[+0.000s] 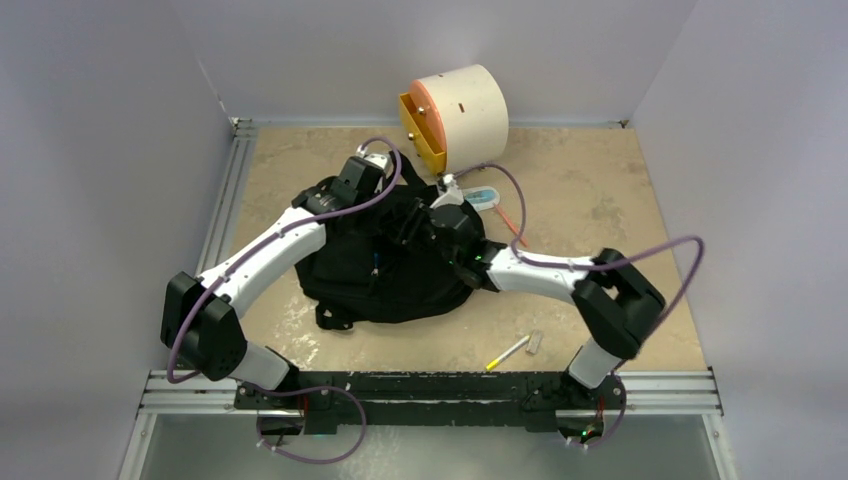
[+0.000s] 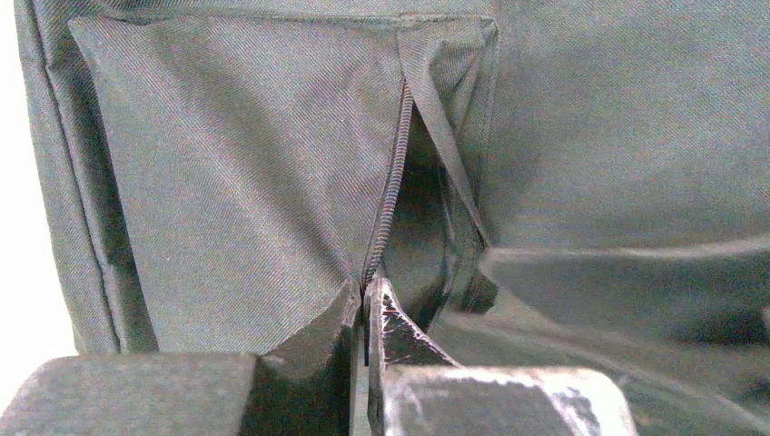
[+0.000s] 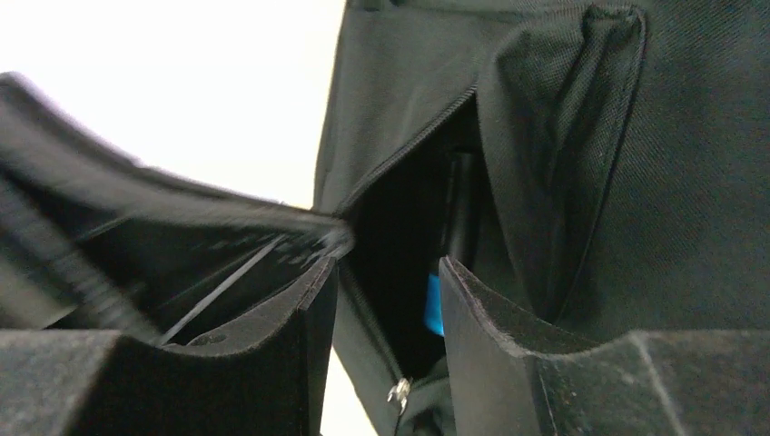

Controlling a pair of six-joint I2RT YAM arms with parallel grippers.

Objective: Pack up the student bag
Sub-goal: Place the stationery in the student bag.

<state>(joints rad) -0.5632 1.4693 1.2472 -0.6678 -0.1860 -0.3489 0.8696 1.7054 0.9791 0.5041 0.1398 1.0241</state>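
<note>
At the middle of the bench (image 1: 610, 200) lay the student bag (image 1: 400, 280), its pocket unzipped. The left end effector (image 2: 366, 304) pinched the zip edge tight. The right end effector (image 3: 386, 300) stood partly open and empty, at the pocket mouth, where a blue-tipped item (image 3: 433, 304) sat inside. A yellow pen (image 1: 508, 352) lay unpacked.

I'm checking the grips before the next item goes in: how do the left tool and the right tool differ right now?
The left tool is shut, pinching the student bag fabric beside a zipper; the right tool is open, apparently gripping nothing. The left tool faces a narrow slit; the right tool faces a wider pocket mouth with a blue thing inside. Both are at openings of the bag.
</note>
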